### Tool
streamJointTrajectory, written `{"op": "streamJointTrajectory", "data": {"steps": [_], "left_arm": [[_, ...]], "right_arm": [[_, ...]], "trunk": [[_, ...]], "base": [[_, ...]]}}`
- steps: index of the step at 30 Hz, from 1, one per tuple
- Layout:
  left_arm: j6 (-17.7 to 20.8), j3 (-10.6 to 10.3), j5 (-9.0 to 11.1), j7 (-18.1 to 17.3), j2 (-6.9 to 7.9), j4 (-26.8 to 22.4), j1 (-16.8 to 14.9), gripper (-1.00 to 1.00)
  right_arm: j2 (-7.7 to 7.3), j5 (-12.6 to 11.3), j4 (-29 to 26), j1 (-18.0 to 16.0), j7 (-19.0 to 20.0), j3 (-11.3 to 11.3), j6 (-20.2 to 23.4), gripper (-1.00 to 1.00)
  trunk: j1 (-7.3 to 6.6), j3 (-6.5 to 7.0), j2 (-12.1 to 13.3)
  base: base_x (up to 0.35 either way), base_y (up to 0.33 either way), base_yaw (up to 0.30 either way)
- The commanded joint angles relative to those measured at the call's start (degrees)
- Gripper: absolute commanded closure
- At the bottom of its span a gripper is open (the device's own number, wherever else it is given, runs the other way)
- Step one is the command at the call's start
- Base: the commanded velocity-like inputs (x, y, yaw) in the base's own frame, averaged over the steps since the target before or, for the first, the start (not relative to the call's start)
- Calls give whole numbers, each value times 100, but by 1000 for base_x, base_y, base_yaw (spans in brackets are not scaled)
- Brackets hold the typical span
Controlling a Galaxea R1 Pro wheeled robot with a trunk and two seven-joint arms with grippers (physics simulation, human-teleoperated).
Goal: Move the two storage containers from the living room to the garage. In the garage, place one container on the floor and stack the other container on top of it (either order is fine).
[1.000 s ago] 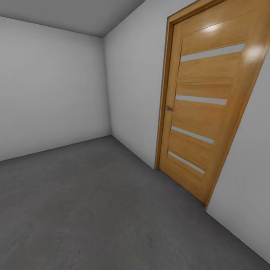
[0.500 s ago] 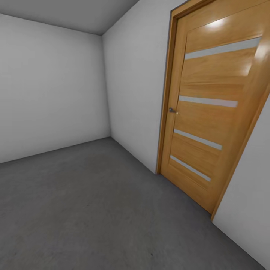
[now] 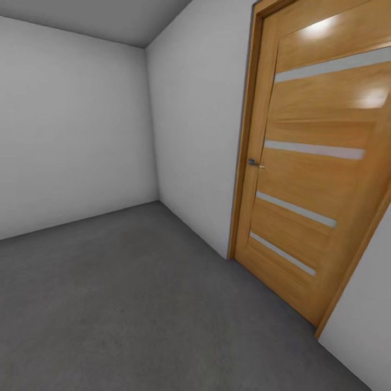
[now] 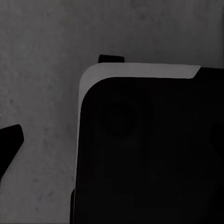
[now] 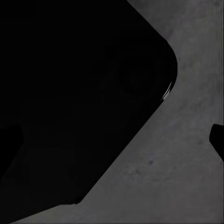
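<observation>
Robot in garage corner, no containers in sight

Head view: dark grey floor, pale grey walls meeting at 12 o'clock, closed wood door w/ small handle at 2-3 o'clock. Wrist views: dark robot body above floor; can't tell if either tool is apart or together

A door stands right, walls ahead, floor below.
</observation>
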Motion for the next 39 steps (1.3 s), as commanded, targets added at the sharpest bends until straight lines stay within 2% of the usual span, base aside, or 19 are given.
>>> {"op": "streamJointTrajectory", "data": {"steps": [1,39], "left_arm": [[-12,3,50,-6,0,-1,-1,-100],[-12,4,53,-4,0,-1,-1,-100]], "right_arm": [[-1,-1,0,-2,-1,14,-14,-100],[-1,7,-2,-2,-1,20,-14,-100]], "trunk": [[3,-5,-2],[3,-5,-2]], "base": [[323,0,0],[323,0,0]]}}
